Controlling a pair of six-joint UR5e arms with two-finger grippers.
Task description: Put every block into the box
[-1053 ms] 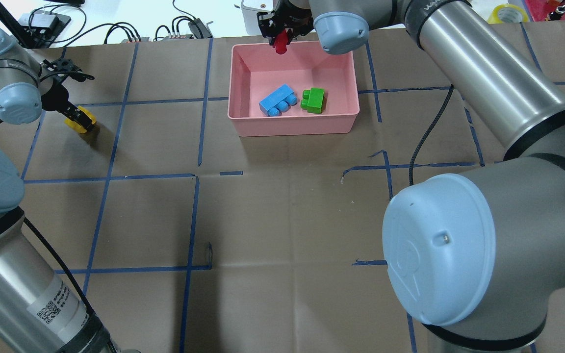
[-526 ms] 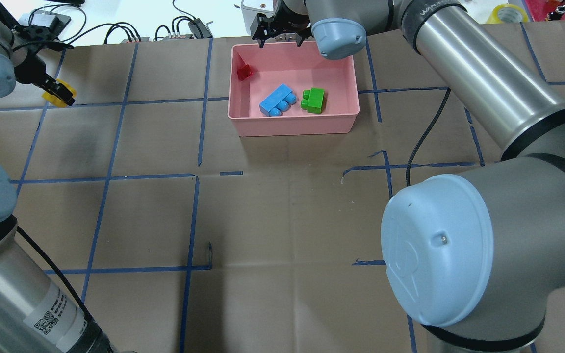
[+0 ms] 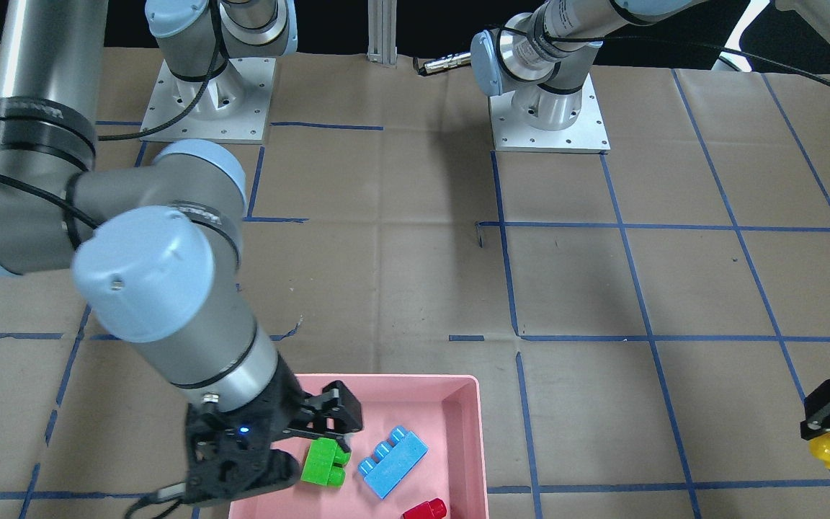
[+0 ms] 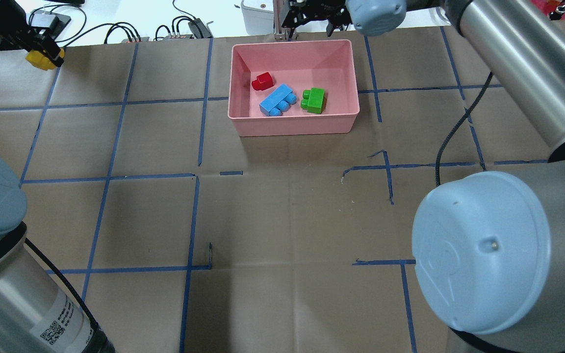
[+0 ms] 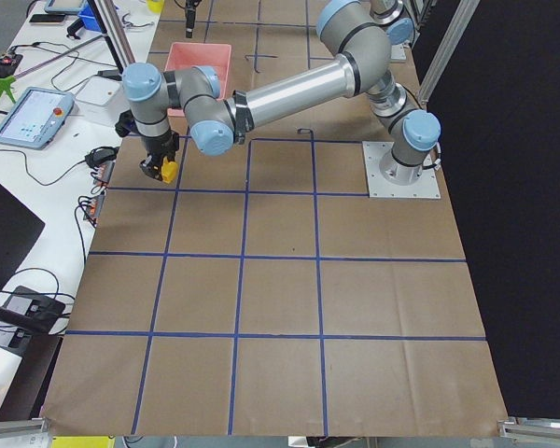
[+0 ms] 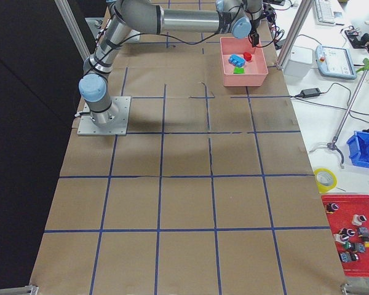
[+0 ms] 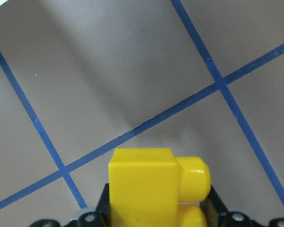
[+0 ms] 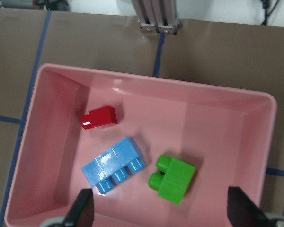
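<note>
The pink box (image 4: pixel 292 125) stands at the far middle of the table. In it lie the red block (image 4: pixel 263 81), the light-blue block (image 4: pixel 277 99) and the green block (image 4: pixel 314 100). The right wrist view shows the red (image 8: pixel 100 117), blue (image 8: pixel 114 165) and green (image 8: pixel 175 178) blocks below it. My right gripper (image 4: pixel 312 24) is open and empty, above the box's far right part. My left gripper (image 4: pixel 44 55) is shut on the yellow block (image 4: pixel 42 60) and holds it above the table's far left corner. The yellow block (image 7: pixel 146 187) fills the bottom of the left wrist view.
Cables and power adapters (image 4: pixel 189 27) lie beyond the far table edge. A white device (image 4: pixel 255 14) and an aluminium post (image 4: pixel 278 19) stand just behind the box. Blue tape lines grid the brown table cover. A tablet (image 5: pixel 33 117) sits on the side bench.
My right gripper opened and let the red block fall into the box, then moved right. My left gripper carried the yellow block up and toward the far left corner.
</note>
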